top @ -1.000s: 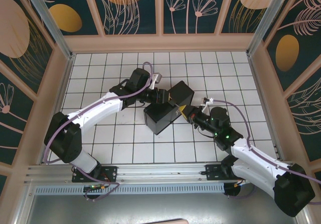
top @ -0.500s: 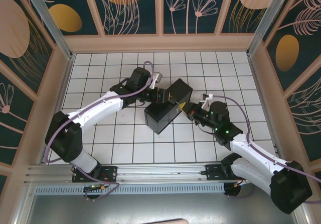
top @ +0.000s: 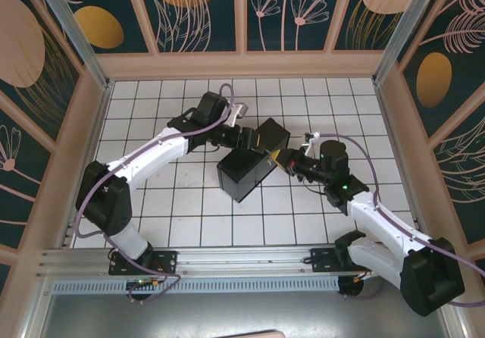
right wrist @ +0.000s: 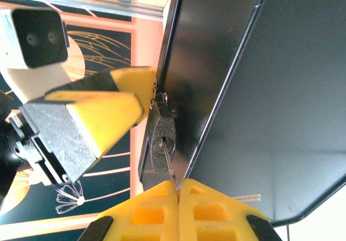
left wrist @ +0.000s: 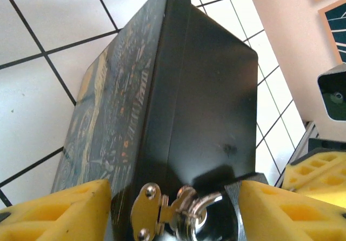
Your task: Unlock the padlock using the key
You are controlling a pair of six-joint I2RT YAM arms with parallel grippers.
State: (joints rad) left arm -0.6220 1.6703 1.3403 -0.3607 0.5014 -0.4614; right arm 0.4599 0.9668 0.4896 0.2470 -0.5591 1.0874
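A small grey padlock [right wrist: 162, 144] hangs from the metal hasp [left wrist: 145, 211] of a dark painted box [top: 244, 175] in the middle of the tiled floor. My right gripper [right wrist: 177, 189] is shut on the thin silvery key [right wrist: 170, 168], whose tip sits in the padlock's keyhole. In the top view that gripper [top: 286, 161] is at the box's right side. My left gripper [left wrist: 173, 214] is open, its yellow fingers [left wrist: 54, 214] standing on either side of the padlock's shackle [left wrist: 208, 219] without pinching it. From above, the left gripper [top: 248, 139] sits at the box's far edge.
The white tiled floor [top: 151, 201] is ringed by low pink walls [top: 242, 65] with dark floral panels. Both arms meet at the box. A white camera [right wrist: 35, 30] on the left wrist shows beyond the lock.
My left gripper's jaws have spread wider around the padlock. The right arm has shifted only slightly, keeping the key at the lock.
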